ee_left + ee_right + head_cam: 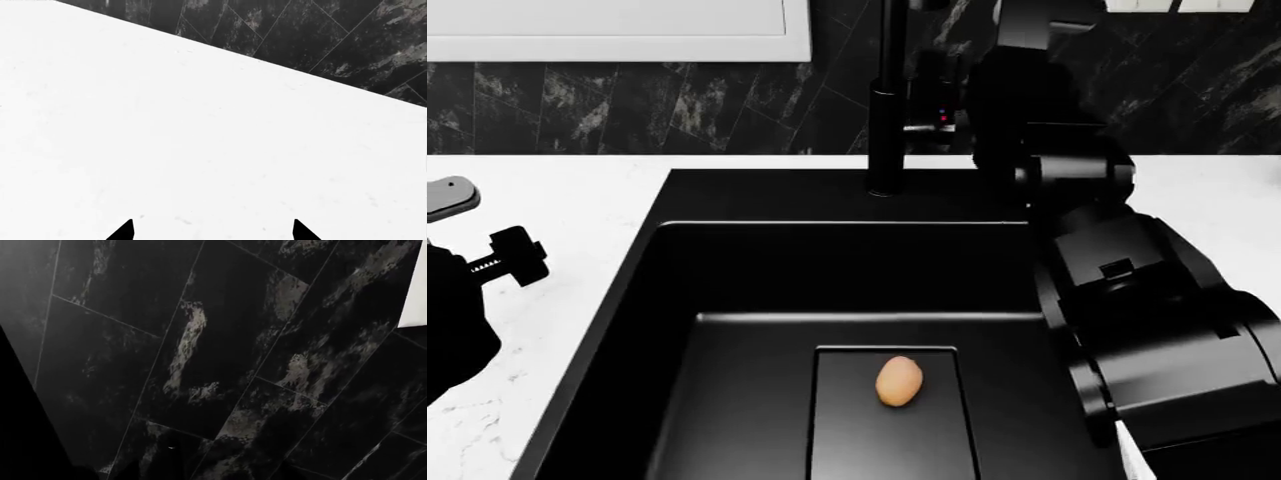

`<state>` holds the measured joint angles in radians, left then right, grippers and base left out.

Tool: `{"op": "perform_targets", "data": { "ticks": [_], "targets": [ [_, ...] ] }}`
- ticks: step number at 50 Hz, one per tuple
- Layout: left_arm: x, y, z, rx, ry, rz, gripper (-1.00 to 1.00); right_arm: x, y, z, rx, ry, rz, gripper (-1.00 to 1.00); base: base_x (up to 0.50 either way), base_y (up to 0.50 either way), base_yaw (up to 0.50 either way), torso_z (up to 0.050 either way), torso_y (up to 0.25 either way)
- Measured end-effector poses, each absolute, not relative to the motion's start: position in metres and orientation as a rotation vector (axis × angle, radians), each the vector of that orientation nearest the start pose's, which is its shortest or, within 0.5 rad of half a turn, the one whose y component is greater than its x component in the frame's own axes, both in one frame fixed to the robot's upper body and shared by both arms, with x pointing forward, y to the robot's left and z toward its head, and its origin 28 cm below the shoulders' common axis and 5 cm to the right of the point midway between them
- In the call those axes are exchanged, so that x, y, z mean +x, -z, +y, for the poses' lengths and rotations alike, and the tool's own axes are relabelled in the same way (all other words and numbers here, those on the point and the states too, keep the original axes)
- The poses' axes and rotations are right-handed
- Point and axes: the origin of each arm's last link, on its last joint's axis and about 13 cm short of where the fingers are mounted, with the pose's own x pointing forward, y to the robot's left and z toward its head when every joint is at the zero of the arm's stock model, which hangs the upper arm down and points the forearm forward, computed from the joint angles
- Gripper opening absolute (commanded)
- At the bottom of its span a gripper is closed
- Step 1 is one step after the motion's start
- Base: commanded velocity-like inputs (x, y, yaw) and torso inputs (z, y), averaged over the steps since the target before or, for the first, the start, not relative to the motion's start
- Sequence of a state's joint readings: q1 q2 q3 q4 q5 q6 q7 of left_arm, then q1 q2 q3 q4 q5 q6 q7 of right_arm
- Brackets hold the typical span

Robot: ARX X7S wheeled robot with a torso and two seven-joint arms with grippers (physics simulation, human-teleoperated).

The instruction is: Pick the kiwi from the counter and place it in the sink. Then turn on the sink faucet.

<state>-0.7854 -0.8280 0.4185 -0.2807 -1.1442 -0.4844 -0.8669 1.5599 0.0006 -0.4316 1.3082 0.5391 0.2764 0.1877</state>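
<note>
One kiwi (pixel 898 381) lies on the drain plate (pixel 894 420) in the floor of the sink (pixel 694 300), near the basin's front edge and free of both arms, so the first half of the task looks done. It would likely be light, smooth and ready to roll.

What needs handling next is the one sink faucet (pixel 888 100), an upright black pipe standing on the worktop (pixel 574 200) at the sink's back edge. Its single small side lever (pixel 941 118), marked with a red dot, seems stiff and slim; I would judge a push at its free end better than a grip.

The right arm (pixel 1054 150) reaches up beside the faucet; its jaws are hidden and I cannot tell their state. The left gripper (pixel 213 231) hovers over bare worktop, jaws wide and empty.
</note>
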Motion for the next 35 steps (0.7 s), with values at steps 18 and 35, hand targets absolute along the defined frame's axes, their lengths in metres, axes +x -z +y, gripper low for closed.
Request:
{"op": "perform_targets", "data": {
  "ticks": [18, 35],
  "targets": [
    [0.3138, -0.1758, 0.3629, -0.099, -0.705, 0.226, 1.0, 0.439, -0.2707, -0.0781, 0.101, 0.049, 0.018, 1.0, 0.0, 0.0, 0.0, 0.0, -0.138],
    [0.3124, -0.1745, 0.364, -0.116, -0.714, 0.22, 1.0, 0.4394, -0.2707, -0.0812, 0.105, 0.083, 0.013, 1.0, 0.0, 0.0, 0.0, 0.0, 0.0]
  ]
}}
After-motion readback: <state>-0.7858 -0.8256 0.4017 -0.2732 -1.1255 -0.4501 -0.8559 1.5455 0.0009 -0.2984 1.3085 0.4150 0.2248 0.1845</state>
